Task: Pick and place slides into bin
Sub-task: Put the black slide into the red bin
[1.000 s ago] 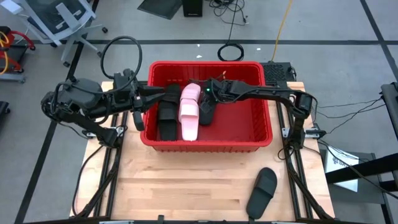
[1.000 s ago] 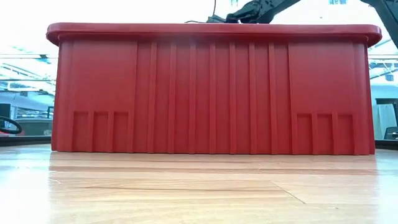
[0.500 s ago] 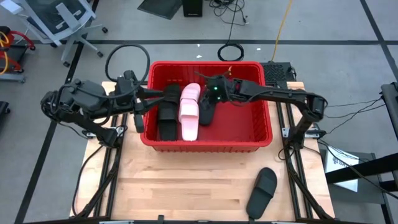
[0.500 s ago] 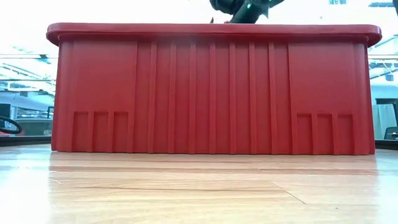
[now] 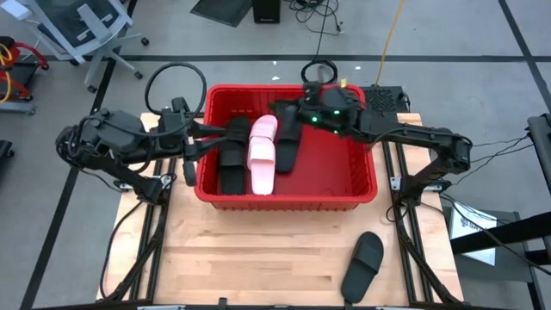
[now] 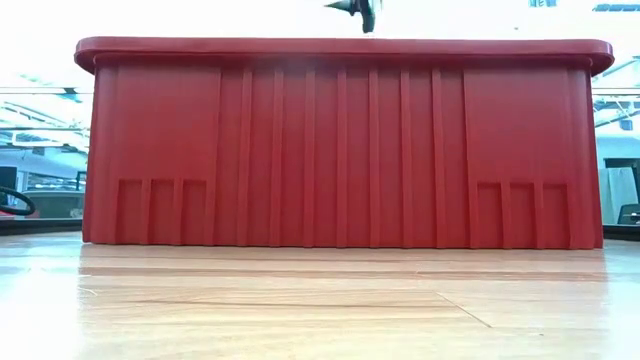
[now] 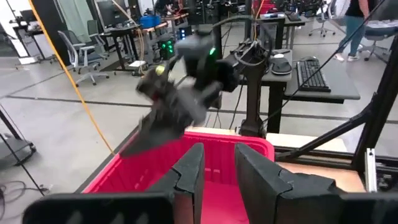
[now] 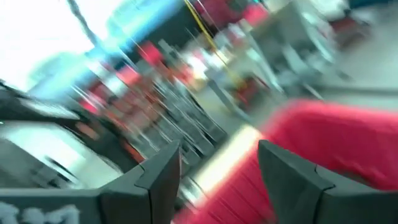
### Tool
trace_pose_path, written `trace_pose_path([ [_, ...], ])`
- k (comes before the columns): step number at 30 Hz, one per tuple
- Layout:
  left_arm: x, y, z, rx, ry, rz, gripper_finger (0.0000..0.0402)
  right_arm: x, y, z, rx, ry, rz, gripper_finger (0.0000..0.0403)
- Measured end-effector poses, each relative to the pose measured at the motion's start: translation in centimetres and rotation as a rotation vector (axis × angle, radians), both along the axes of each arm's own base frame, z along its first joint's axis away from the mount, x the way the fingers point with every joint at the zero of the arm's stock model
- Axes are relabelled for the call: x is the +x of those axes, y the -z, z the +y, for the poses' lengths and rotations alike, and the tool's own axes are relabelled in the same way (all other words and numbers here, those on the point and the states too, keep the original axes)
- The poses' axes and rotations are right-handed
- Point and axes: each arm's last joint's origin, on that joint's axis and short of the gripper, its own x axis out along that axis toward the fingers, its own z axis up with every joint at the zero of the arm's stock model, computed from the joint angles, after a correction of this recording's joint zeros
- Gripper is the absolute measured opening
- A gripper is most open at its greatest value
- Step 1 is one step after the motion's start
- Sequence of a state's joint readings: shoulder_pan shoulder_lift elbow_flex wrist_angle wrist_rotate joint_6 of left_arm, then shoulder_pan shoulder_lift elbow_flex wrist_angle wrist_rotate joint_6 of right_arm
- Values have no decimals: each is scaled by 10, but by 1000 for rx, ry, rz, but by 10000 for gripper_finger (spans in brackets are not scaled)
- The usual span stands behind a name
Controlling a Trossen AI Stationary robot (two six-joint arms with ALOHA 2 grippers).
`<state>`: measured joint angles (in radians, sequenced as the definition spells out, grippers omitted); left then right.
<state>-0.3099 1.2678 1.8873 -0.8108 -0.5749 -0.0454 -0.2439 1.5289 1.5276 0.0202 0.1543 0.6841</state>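
Observation:
The red bin (image 5: pixel 284 200) stands at the middle of the table and fills the low view (image 6: pixel 340 140). In it lie a black slide (image 5: pixel 231 159), a pale pink slide (image 5: pixel 263 153) and another black slide (image 5: pixel 288 148), side by side on the bin's floor. One more black slide (image 5: pixel 363 263) lies flat on the table near its front right. My right gripper (image 5: pixel 284 112) hovers open and empty above the bin's far part (image 8: pixel 217 168). My left gripper (image 5: pixel 207 131) is at the bin's left rim, open by a narrow gap and empty (image 7: pixel 219 162).
The bin's high walls and rolled rim (image 6: pixel 340 48) stand between the grippers and the table. Bare wood lies in front of the bin (image 5: pixel 258 250). Cables (image 5: pixel 320 71), chairs and desks are on the floor beyond the table.
My right gripper has risen out of the bin, away from the black slide beside the pink one, and drawn back toward the table's far right while turning. That slide stays lying in the bin. My left gripper has hardly moved and stays at the bin's left rim.

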Motion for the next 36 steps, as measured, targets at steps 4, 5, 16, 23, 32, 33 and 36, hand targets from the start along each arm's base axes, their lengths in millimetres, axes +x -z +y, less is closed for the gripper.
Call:
trace_pose_path([
  [4,0,0,0,41,9,10,88,-4,-29,13,-54,-33,-253,201],
  [5,0,0,0,51,16,13,88,-5,-35,17,-66,-43,-314,201],
  [16,-1,-2,-1,-31,48,-15,88,-20,-76,77,-163,-228,-799,200],
  [23,-1,-5,-1,-86,48,-58,88,-31,-84,132,-232,-524,-928,201],
  [32,0,-13,-5,-167,153,-142,88,-50,-82,209,-266,-849,-947,199],
  [33,0,-13,-6,-176,156,-143,88,-52,-81,216,-258,-884,-942,199],
  [36,0,-12,-7,-194,164,-143,88,-60,-78,239,-222,-974,-911,197],
])
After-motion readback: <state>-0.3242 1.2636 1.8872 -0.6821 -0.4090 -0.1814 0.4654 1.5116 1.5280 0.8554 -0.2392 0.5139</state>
